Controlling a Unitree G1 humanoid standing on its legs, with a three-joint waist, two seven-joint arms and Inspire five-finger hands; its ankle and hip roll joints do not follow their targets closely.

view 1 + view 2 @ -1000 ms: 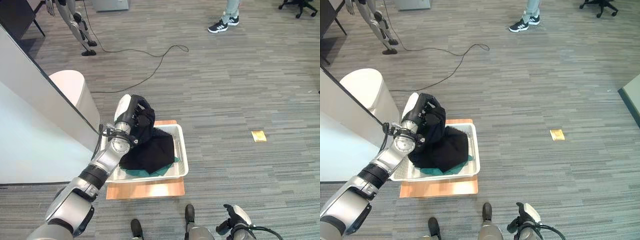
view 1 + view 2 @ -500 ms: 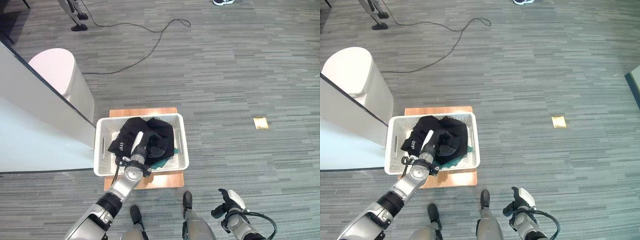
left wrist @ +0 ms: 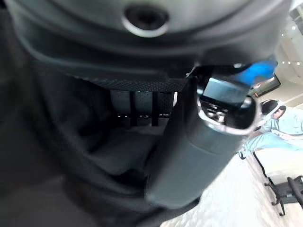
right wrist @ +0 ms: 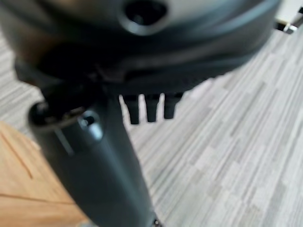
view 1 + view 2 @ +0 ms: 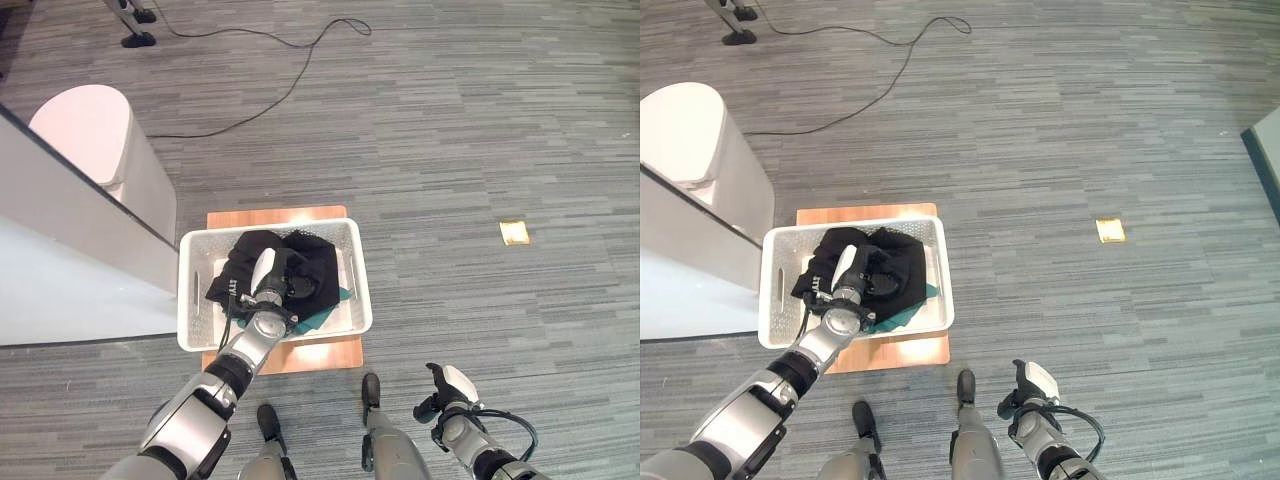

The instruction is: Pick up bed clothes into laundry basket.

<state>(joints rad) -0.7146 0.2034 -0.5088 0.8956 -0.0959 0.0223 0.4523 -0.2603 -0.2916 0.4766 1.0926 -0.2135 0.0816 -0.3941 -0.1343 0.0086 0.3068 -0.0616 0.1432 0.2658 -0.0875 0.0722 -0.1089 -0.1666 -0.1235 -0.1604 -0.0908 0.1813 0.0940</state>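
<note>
Left hand lowered into the laundry basket, its fingers curled into the black clothes so that the load is carried down into the basket rather than dropped from above. The black clothes lie heaped in the middle and far part of the basket, over a green cloth whose edge shows at the near right. In the left wrist view dark fabric folds round the fingers and thumb, so the hand is judged to be gripping the cloth, not yet released.

The basket is white, rectangular, of stiff plastic with perforated walls and a rolled rim; it stands on a low wooden table that lifts it off the grey striped carpet. The clothes are soft, matt and limp, sagging into folds.

Right hand hangs idle low at the near right, fingers spread open, holding nothing. A white rounded bin stands far left; a small yellow scrap lies on the carpet to the right, well apart.
</note>
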